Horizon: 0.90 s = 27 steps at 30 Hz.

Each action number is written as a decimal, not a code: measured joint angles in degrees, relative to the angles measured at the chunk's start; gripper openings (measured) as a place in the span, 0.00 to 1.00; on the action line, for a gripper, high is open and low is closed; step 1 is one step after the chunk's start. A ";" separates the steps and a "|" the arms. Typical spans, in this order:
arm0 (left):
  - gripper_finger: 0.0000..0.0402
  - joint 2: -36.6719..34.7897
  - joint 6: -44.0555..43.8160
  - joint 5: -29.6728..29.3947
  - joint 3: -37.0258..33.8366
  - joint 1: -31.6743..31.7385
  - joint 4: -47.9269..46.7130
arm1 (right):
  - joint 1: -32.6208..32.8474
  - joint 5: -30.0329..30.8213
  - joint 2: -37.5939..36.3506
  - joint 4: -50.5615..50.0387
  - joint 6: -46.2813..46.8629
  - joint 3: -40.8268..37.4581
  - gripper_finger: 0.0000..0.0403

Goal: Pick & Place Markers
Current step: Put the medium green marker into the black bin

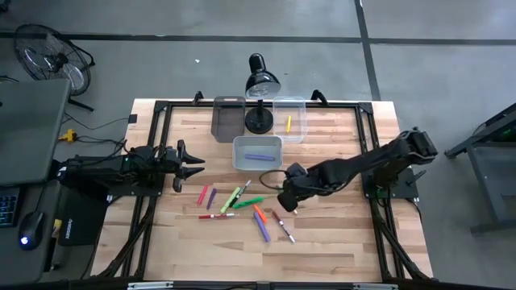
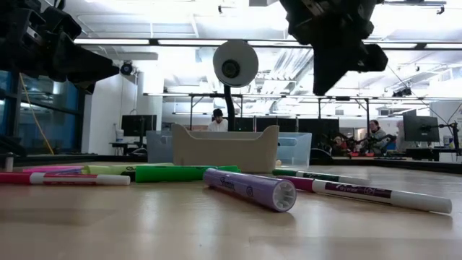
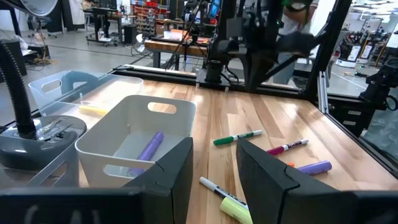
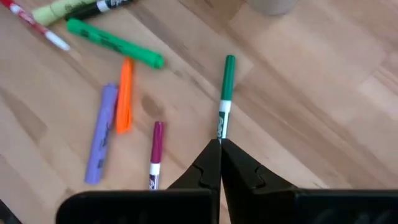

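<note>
Several markers lie flat on the wood table: pink, yellow-green, green, orange, purple and a pink-capped white one. My right gripper is shut and hangs well above the table. In its wrist view the fingertips line up with the white end of a green-capped marker, which lies on the table below. My left gripper waits open near the table's left side. A purple marker lies in the white bin and a yellow one in the clear bin.
The white bin stands at mid table, with a dark bin and a clear bin behind it at the far edge. A black desk lamp stands between those two. Bare wood shows along the near edge.
</note>
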 joint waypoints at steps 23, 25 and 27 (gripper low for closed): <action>0.30 0.01 0.00 0.00 0.00 -0.02 0.02 | -1.82 -10.42 9.66 0.65 0.21 0.04 0.31; 0.30 0.01 0.00 0.00 0.00 -0.01 0.01 | -2.27 -10.58 10.84 0.69 -0.38 0.04 0.38; 0.30 0.00 0.00 -0.02 0.00 -0.01 0.02 | -3.21 -11.67 12.12 0.85 -1.26 0.05 0.43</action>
